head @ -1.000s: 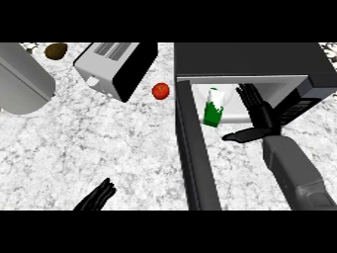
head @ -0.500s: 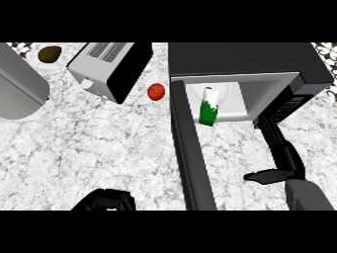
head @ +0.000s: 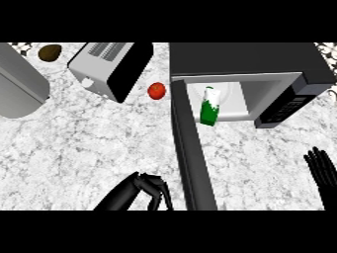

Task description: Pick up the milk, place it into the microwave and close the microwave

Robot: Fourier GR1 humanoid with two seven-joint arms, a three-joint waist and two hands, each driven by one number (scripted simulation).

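1. Green-and-white, the milk (head: 209, 106) stands inside the open microwave (head: 273, 69), at the left of its pale cavity, close to the hinge side of the opening.
2. The microwave door (head: 192, 158) is swung wide open; it shows as a long dark bar running from the microwave's front left corner down toward the lower edge of the view.
3. The left hand (head: 145, 190) shows at the lower edge, just left of the door's free end, its fingers curled downward and holding nothing (whether a fingertip touches the door cannot be told).
4. The right hand (head: 325, 173) shows at the lower right, well apart from the microwave, its fingers straight and together, pointing up the view; it grasps nothing.
5. The microwave's control panel (head: 287, 106) sits at the right of the opening, dark with small pale marks.
6. A red tomato (head: 156, 91) lies on the marbled grey-white worktop (head: 76, 143), just left of the door's hinge end and near the toaster.
7. The toaster (head: 112, 66), white with a black side, sits tilted at the upper middle of the view.
8. A brown round thing (head: 50, 52) lies at the top left, beside a large grey rounded object (head: 7, 81) that fills the left corner (what either is cannot be told).
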